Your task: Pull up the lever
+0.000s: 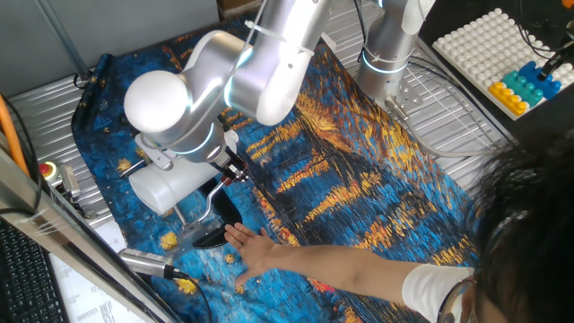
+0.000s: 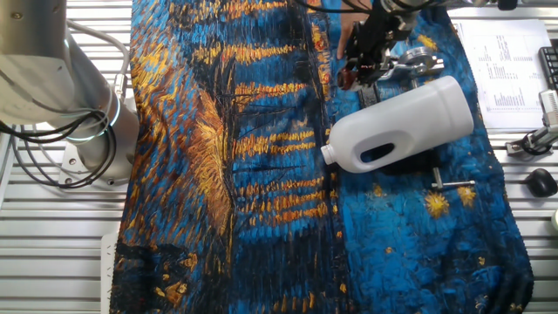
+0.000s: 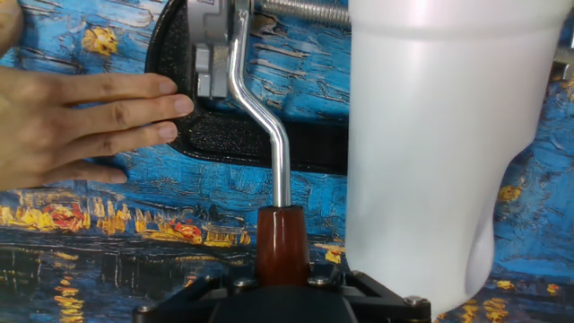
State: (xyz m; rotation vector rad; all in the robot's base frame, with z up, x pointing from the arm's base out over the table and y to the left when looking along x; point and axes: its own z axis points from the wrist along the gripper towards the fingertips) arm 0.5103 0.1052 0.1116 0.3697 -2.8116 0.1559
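The lever [image 3: 269, 135] runs straight ahead of the hand [image 3: 282, 278], its red knob [image 3: 283, 242] seated at the hand's mouth; whether the fingers pinch it I cannot tell, as they are hidden. A person's fingertips rest on the black base [image 3: 215, 144] to the left, likely to steady it. A white bottle [image 3: 439, 152] lies close on the right, leaving room only upward above the worktop [image 3: 108, 242].

My path at the lever [image 3: 269, 135] is tight: white jug [image 3: 439, 152] close right, a person's hand [image 3: 81, 126] left.
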